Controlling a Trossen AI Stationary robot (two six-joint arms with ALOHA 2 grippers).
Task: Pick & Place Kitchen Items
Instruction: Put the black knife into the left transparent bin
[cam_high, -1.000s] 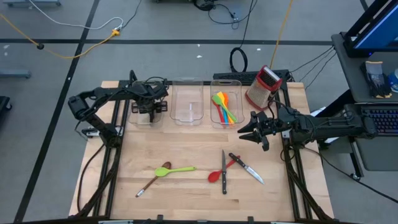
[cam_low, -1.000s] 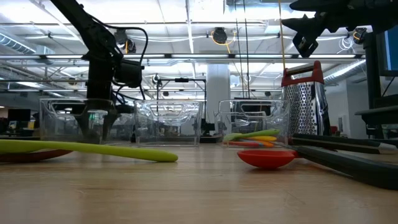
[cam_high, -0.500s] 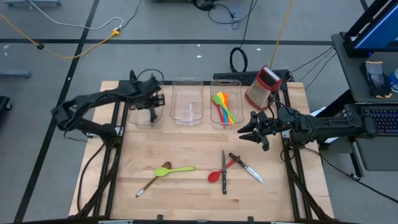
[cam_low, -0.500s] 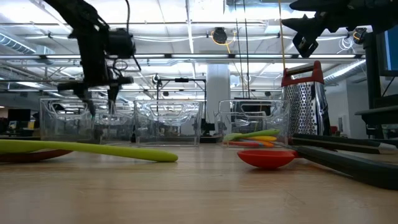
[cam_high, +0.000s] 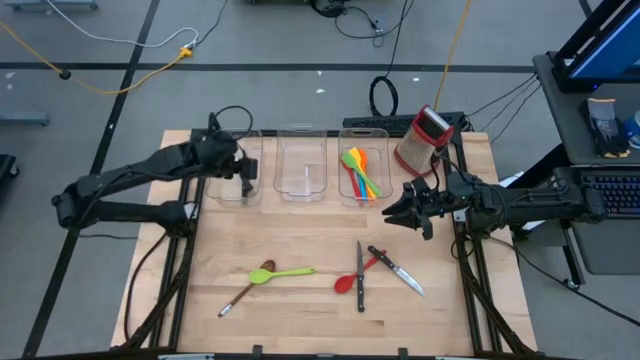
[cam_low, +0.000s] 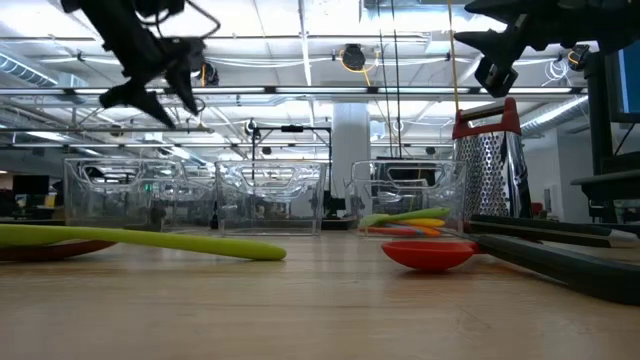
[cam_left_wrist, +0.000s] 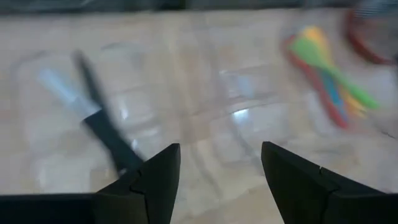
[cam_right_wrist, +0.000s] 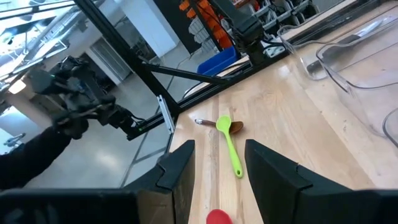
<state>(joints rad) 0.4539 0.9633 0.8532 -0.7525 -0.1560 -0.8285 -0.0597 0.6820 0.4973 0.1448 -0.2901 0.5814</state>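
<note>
1. Five utensils lie loose on the table (cam_high: 300, 235): a green spoon (cam_high: 291, 271) and a brown spoon (cam_high: 246, 287) toward the left, a red spoon (cam_high: 352, 277) and two knives (cam_high: 360, 278) toward the right. More coloured utensils (cam_high: 361, 173) sit in the right bin (cam_high: 363, 135), and one knife (cam_left_wrist: 99, 121) in the left bin (cam_high: 224, 190).
2. Our left gripper (cam_high: 245, 176) hangs over the left bin, jaws open and empty. Our right gripper (cam_high: 393, 214) hovers above the table's right side, jaws parted, holding nothing.
3. We judge the right arm nearer the red spoon and knives, which lie toward the table's front edge from its jaws. One knife runs front to back; the other (cam_high: 397, 270) lies diagonally beside it, and the red spoon crosses the first on a diagonal.
4. The green spoon lies almost left to right, nearer our left arm.
5. Both wrist views show the knife resting in the left bin. The low view shows the red spoon's bowl (cam_low: 430, 254) and the grater (cam_low: 489, 165) behind it, but hides the utensils' directions. The right wrist view shows both left-hand spoons (cam_right_wrist: 230, 144) ahead of its jaws.
</note>
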